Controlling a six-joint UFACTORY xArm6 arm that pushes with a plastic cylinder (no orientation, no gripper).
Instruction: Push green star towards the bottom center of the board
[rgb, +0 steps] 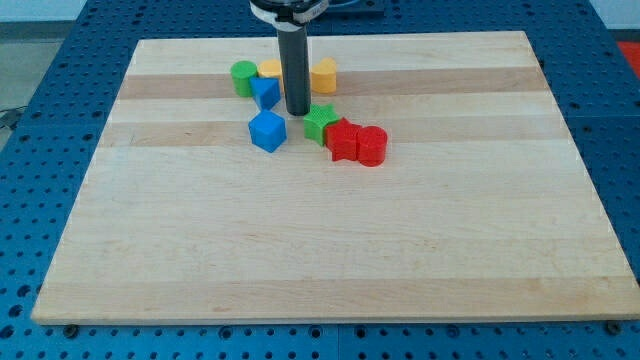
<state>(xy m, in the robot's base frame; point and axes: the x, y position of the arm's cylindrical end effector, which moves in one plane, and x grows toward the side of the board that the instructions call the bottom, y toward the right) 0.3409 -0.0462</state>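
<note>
You have barely begun: the green star (320, 121) sits in the tabletop's (320, 250) upper half, touching the red blocks (356, 143), far from bottom center. My tip (297, 111), just upper-left of it, grips nothing. Count two green, two blue, two red, two yellow-orange blocks.

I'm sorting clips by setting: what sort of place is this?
Probably a robotics lab bench. A pale wooden board lies on a blue perforated work surface, with small coloured blocks such as the green star clustered near the view's top, and my tip just left of that star.
</note>
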